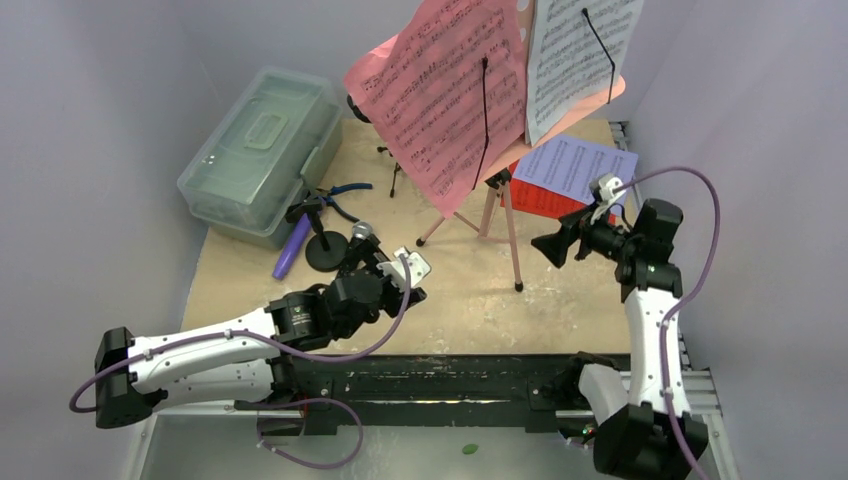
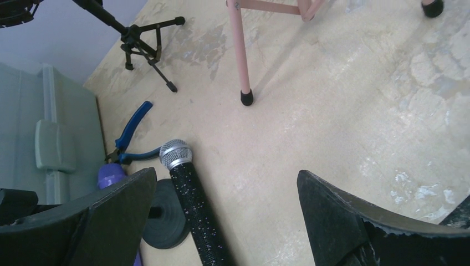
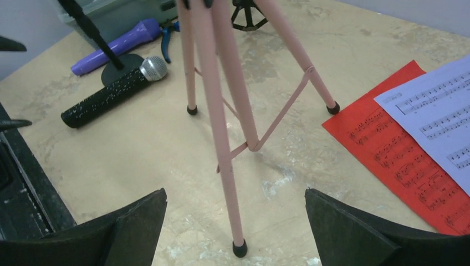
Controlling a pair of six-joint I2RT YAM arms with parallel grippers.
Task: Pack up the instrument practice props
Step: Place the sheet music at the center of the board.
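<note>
**Both pincers wide open, nothing grabbed**

Our left gripper (image 2: 226, 174) gapes and holds nothing. The black-silver microphone (image 2: 191, 205) lies on the table (image 2: 332, 111) right under it, head toward 11 o'clock. The purple microphone (image 1: 293, 247) is just beside that, at 9. Our right gripper (image 3: 234, 194) is spread wide too, facing the pink music rack (image 3: 221, 111) legs at 12. The red page (image 3: 388, 149) and lilac page (image 3: 438, 111) lie flat at 2 o'clock, and a white page (image 1: 580, 60) sits up on the rack.
</note>
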